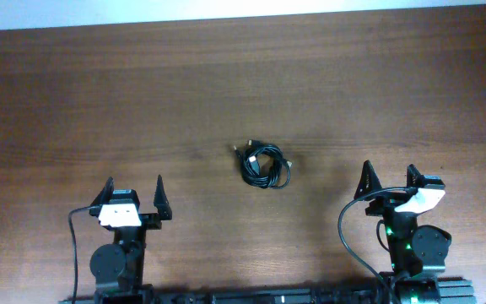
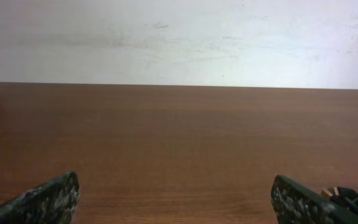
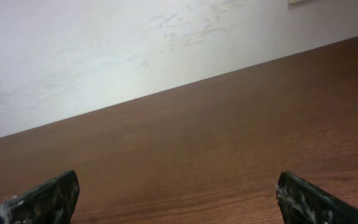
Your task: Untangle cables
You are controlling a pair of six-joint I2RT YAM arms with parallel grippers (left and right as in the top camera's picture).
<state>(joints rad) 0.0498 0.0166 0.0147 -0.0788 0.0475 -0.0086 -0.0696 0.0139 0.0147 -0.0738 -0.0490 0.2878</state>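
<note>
Two arms rise closest to the overhead lens, standing side by side at the bottom edge of the brown wooden table (image 1: pixel 142 84). On its own side, the left gripper (image 1: pixel 133 182) points up the table with its two dark fingers spread wide and nothing between them. The right gripper (image 1: pixel 389 171) does the same and is turned slightly. Between the arms and farther up the table lies the cable bundle (image 1: pixel 265 165), a small black coil with a loose end poking out at its upper left. It rests flat on the wood, well apart from both grippers and somewhat closer to the right one. From the left wrist, the left fingers (image 2: pixel 48 200) show only as speckled dark tips in the two bottom corners, far apart, with bare wood between them. Just past the right-hand tip, a bit of the black cable bundle (image 2: pixel 353 198) peeks in at the lower right corner, not touching the finger as far as can be told. Beyond the table's far edge stands a scuffed white wall (image 2: pixel 179 37). From the right wrist, the right fingers (image 3: pixel 42 200) again sit in the bottom corners, wide apart and holding nothing. The table edge runs at a slant under the same marked wall, and no cable shows in this view.
</note>
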